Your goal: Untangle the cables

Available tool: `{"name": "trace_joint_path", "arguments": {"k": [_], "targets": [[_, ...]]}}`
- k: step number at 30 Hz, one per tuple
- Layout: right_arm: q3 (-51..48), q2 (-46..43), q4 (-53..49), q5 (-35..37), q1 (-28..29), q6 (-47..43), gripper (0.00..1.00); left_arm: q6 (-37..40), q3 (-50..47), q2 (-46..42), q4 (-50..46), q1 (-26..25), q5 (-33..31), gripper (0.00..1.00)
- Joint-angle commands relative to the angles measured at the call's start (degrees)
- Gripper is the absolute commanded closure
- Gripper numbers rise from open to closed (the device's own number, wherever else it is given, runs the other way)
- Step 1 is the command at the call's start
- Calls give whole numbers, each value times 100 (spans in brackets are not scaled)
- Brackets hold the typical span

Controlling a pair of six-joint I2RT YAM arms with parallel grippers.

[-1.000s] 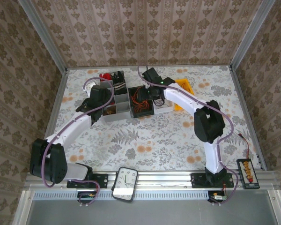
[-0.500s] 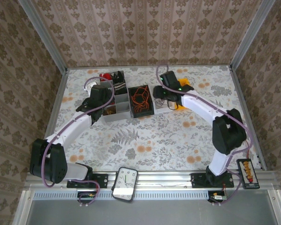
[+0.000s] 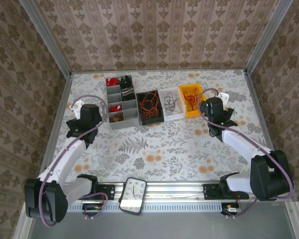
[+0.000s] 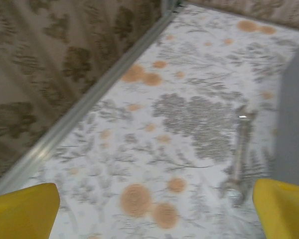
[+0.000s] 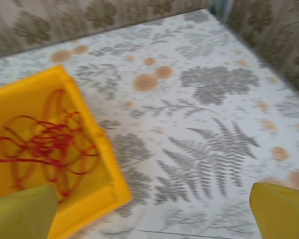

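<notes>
Left gripper (image 4: 152, 206) and right gripper (image 5: 150, 210) both stand spread wide, holding nothing. The left is over bare table, the right just beside the yellow bin (image 5: 105, 167). The cables look separated: red (image 5: 45, 142) in that bin, black (image 3: 170, 103) in the white bin (image 3: 162, 93), orange (image 3: 149, 105) in the black bin (image 3: 150, 122). Little seems left.

Table (image 3: 159, 144): flat top with a floral cloth in grey and orange, metal rails along its edges.
Far half, one row, left to right, side by side: grey organizer (image 3: 123, 124); black bin (image 3: 152, 121); white bin (image 3: 174, 117); yellow bin (image 3: 193, 85).
Beside the organizer: slim metal piece (image 4: 240, 149), lying flat.
</notes>
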Motion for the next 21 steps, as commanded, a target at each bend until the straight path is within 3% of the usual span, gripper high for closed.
{"name": "trace_joint_path", "arguments": {"k": [1,4,5,9,13,16,17,18,21], "targets": [[-372,300,1016,811,-155,-519,0,959,-613,-314,342,102,-852,0],[-664,992,2150,989,-188,-1005,0,1861,-1180,-264,1442,300,-690,0],[-553,1062,2027,923,-195,-1115,0,1920,-1241,-132,1606,414,-606,0],[-1187,1284,3809,58,-327,-1771,0,1565,-1294,389,1899,813,-13,0],[-1307,1155,3726,-1018,-639,-1673,0,1453,-1303,907,2434,806,-43,0],[-1623,1375,4398,-2471,-1076,-1713,0,1670,-1360,1253,3332,771,-234,0],[-1724,1547,4921,-2482,-1083,-1735,0,1802,-1340,1391,3581,778,-190,0],[-1615,1343,4316,-2481,-1087,-1686,0,2006,-1277,1598,3896,781,-143,0],[-1636,1374,4436,-2471,-1082,-1705,0,2346,-1111,2033,4433,779,-62,0]]}}
